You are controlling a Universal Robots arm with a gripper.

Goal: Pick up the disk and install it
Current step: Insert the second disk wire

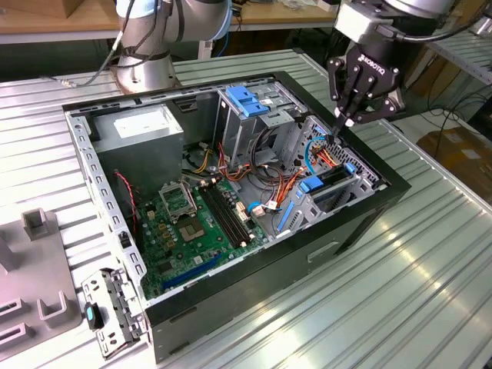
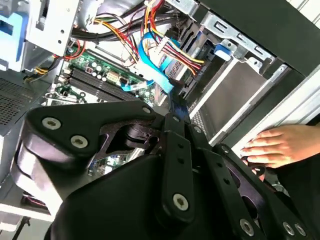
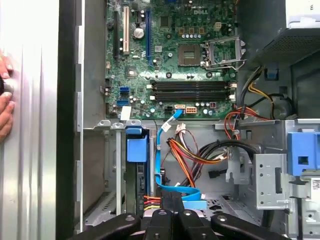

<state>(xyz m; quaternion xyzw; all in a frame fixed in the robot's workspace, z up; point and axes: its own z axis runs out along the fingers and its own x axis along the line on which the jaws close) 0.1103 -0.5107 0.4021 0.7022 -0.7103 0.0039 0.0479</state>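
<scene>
jaws: clenched. in both wrist views the two fingers were pressed together with no gap, and nothing could be seen clamped between them. gripper (image 1: 344,123) pointed down into the open computer case (image 1: 369,223), at the corner towards the exterior view's right.

at the tips: in the first wrist view the gripper (image 3: 170,201) sat just beside the flat blue cable (image 3: 159,165) where it bent across the case floor. in the second wrist view the gripper (image 2: 175,112) ended right under the blue cable (image 2: 152,65) and the bundle of red, yellow and orange wires (image 2: 172,50). could not tell whether the tips touched the cable.

the disk (image 1: 338,178): dark body with blue rail tabs, seated in the low bay along the case's wall, just below the gripper in the exterior view. not in the grasp. one blue tab (image 3: 137,147) showed near the fingers in the first wrist view.

further out: motherboard (image 1: 192,223) on the case floor, grey power supply (image 1: 142,131) in the far corner, drive cage with blue top (image 1: 244,100) upright to the right of the power supply in the exterior view.

outside the case: a person's hand (image 2: 280,145) rested on the ribbed table (image 1: 430,292) beside the case wall.
</scene>
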